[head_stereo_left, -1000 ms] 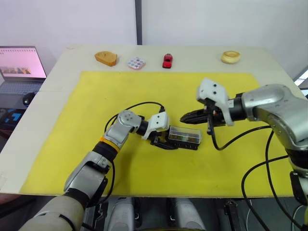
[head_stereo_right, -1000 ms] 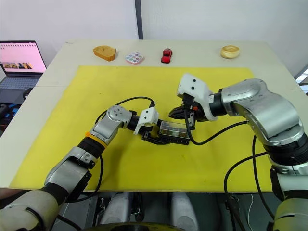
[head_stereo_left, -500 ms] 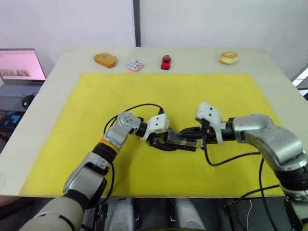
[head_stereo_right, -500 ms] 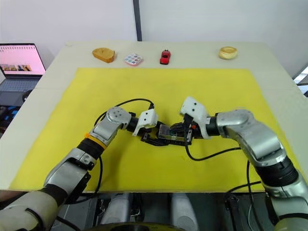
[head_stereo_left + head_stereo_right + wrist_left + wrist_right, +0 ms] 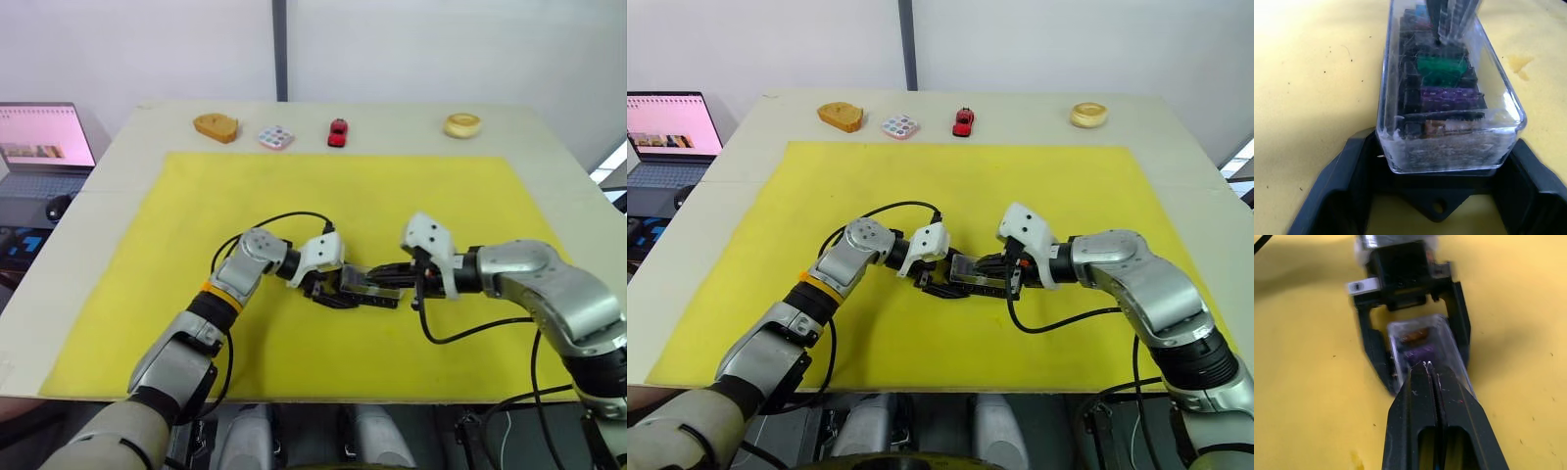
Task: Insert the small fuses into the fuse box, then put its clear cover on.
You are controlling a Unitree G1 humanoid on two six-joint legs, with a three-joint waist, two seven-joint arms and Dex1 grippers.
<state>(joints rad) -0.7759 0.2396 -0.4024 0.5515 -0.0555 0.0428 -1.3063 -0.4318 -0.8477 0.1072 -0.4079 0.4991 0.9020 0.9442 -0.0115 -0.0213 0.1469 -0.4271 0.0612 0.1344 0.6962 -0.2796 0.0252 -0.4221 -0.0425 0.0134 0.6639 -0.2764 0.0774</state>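
The black fuse box (image 5: 370,291) lies at the middle of the yellow mat (image 5: 323,191) with the clear cover (image 5: 1449,147) sitting over it. Under the cover I see a green fuse (image 5: 1442,68), a purple fuse (image 5: 1449,98), an amber one (image 5: 1435,126) and a teal one (image 5: 1421,10). My left gripper (image 5: 338,285) holds the box's left end, one finger (image 5: 1371,350) on each side. My right gripper (image 5: 1427,364) is shut, its joined tips resting on top of the cover from the right.
Along the table's far edge stand a tan block (image 5: 216,124), a small colour palette (image 5: 275,136), a red toy car (image 5: 337,131) and a tan ring (image 5: 461,124). A laptop (image 5: 39,147) sits off the left side. Black cables loop beside both wrists.
My right gripper has come down from above and right of the box until its shut tips lie on the cover. The left gripper has kept its hold. The camera has shifted slightly.
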